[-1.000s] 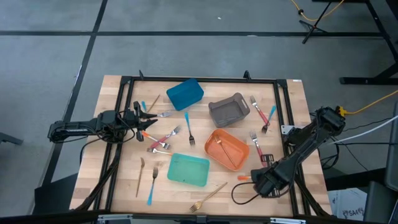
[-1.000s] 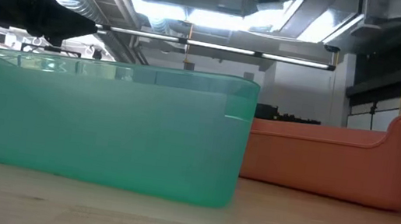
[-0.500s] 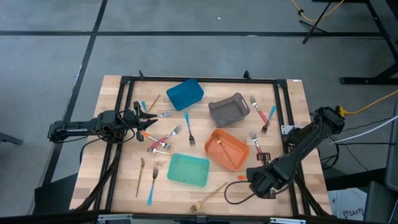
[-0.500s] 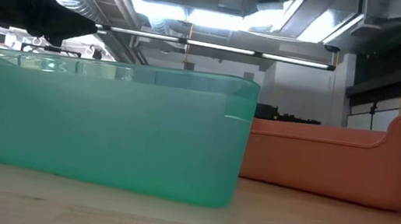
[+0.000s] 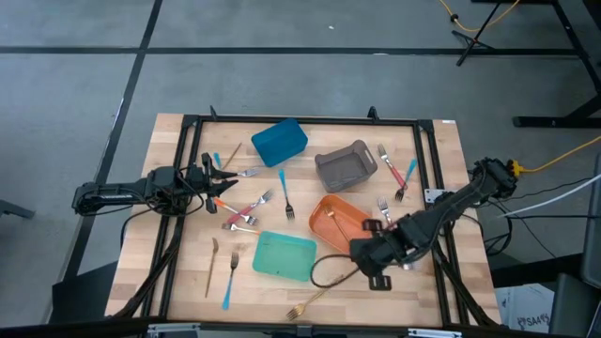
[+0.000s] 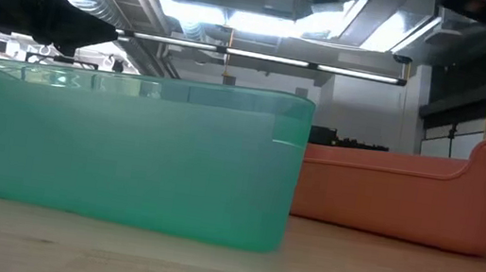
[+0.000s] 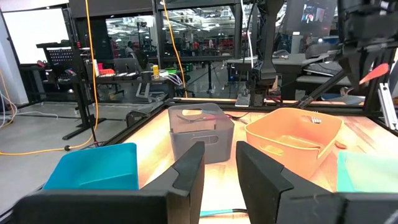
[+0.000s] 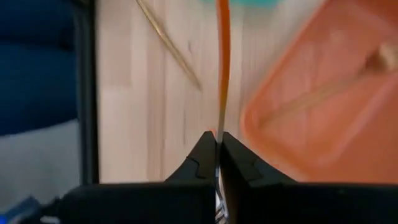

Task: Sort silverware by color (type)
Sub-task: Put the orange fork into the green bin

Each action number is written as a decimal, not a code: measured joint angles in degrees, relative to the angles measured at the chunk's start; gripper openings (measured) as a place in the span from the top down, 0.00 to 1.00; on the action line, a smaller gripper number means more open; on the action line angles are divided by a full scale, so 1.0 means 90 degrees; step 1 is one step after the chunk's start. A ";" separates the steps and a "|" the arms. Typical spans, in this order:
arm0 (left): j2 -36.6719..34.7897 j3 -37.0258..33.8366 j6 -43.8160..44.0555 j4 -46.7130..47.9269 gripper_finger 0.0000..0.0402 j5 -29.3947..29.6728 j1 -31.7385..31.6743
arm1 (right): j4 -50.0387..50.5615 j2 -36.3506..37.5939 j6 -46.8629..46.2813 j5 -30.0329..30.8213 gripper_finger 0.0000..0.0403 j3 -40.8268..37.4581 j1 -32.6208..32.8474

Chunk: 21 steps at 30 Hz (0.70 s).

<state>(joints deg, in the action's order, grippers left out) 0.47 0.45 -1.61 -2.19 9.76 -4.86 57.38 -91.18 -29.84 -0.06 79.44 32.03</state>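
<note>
A: Right gripper point(image 8: 217, 144) is pinched tight on an orange-handled utensil point(image 8: 222, 62), hovering just off the orange bin point(image 5: 331, 218) toward the worktop's front edge.

B: And the left gripper point(image 5: 223, 178)?

A: Near the worktop's left edge, fingers point(image 7: 186, 171) narrowly parted, gripping nothing I can see. A pink-handled fork lies just beside it; a gold fork point(image 5: 315, 298) lies at the front edge beside the teal bin point(image 5: 285, 256).

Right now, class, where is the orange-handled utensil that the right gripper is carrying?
The orange-handled utensil is pinched in the shut right gripper, on the table's right side, beside the orange bin and near the gold fork.
</note>
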 joint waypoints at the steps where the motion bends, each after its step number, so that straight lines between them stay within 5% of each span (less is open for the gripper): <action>1: 0.0000 -0.0001 0.0000 -0.0001 0.79 0.0000 0.0000 | -0.0176 0.0000 0.0169 0.0003 1.00 0.0013 -0.0076; 21: -0.0002 0.0000 0.0342 -0.0687 0.79 -0.0045 0.0000 | -0.3604 0.0000 0.3527 0.0290 1.00 0.0015 -0.1638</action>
<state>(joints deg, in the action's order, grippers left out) 0.45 0.44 1.48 -8.37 9.35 -4.86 24.94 -91.18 1.91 2.55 79.57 17.28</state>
